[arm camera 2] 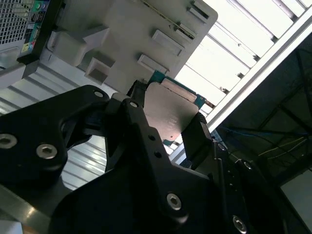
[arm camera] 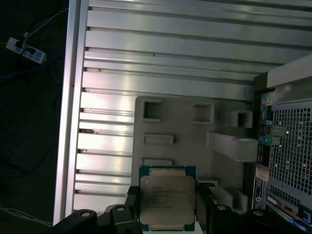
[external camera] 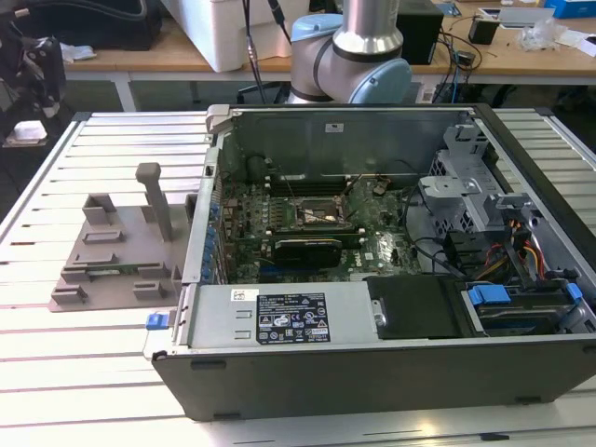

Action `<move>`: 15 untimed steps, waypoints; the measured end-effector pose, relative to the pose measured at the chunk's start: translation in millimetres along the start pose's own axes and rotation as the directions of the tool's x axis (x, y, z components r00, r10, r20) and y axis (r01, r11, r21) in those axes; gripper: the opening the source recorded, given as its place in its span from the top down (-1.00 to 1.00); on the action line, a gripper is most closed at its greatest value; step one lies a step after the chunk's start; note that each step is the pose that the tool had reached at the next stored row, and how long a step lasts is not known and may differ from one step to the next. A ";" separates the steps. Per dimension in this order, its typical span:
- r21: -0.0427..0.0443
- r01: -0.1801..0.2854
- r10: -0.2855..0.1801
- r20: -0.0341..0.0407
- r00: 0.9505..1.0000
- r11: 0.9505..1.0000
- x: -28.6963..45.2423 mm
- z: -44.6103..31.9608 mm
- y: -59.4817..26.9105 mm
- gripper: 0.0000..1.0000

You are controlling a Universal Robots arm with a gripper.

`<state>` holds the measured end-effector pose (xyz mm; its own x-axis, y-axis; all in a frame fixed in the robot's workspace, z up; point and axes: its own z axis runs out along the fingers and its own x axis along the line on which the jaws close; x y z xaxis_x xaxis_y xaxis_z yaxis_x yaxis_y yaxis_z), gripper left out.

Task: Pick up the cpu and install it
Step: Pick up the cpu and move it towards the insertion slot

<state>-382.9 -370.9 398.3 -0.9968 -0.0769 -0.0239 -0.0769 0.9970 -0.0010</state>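
**Cpu gripped over the grey holder**

In the exterior view, the open computer case (external camera: 372, 377) stood on the slatted table (external camera: 93, 372), with the grey holder (external camera: 112, 270) just beside it, on the exterior view's left. In the second wrist view, the gripper (arm camera 2: 168, 119) was closed on the cpu (arm camera 2: 170, 109). In the first wrist view, black fingers (arm camera: 204, 204) pressed two opposite edges of the cpu, above the holder.

Open computer case (external camera: 372, 372) lies on the slatted table (external camera: 93, 372), motherboard (external camera: 386, 247) and black graphics card (external camera: 307, 250) inside. Grey moulded fixture (external camera: 112, 265) stands just beside it, on the exterior view's left. Small blue part (external camera: 160, 320) at the case corner, possibly a latch.
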 end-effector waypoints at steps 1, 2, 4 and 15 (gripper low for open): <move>0.000 0.000 0.000 0.000 1.000 1.000 0.0 -1.4 0.0 -0.09; 0.000 0.000 0.000 0.000 1.000 1.000 -0.1 -3.4 0.0 -0.09; 0.000 0.000 0.000 0.000 1.000 1.000 -0.2 -7.8 0.0 -0.09; 0.000 0.000 0.000 0.000 1.000 1.000 -0.6 -24.7 0.0 -0.09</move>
<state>-382.9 -371.0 423.0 -0.9967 -0.0769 -0.0239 -0.0769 0.9970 -0.0011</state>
